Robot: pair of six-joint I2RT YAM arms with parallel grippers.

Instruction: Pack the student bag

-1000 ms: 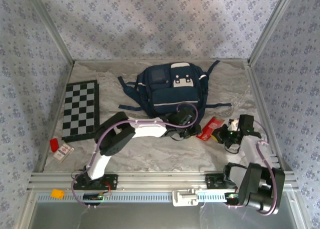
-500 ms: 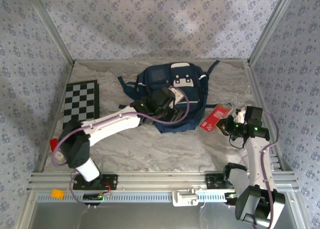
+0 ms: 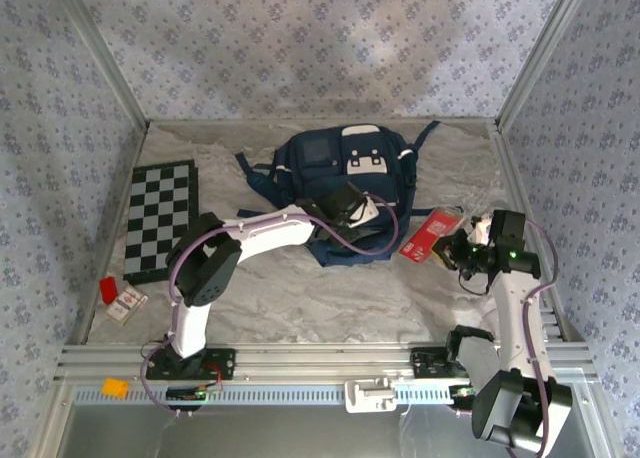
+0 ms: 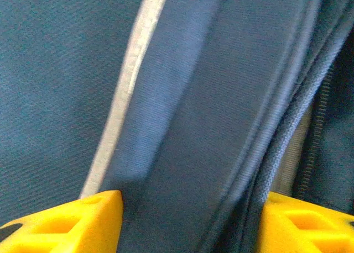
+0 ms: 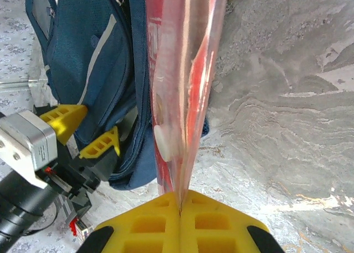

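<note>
Bag check: student bag [image 3: 345, 183] sits back-centre on counter [image 3: 330, 298], left of my right jaws pinching red packet [image 3: 430, 235]; my left jaws, nearer, spread astride its near-edge zipper seam [image 4: 287, 131].

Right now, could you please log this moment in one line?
left jaws: open astride student bag | right jaws: shut on red packet

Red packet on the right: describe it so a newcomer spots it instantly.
Find the big navy student bag mid-scene. Just right of it, the shut right pincer grips a flat, glossy red packet. The other red thing, a small block, sits far left by the chessboard.
</note>
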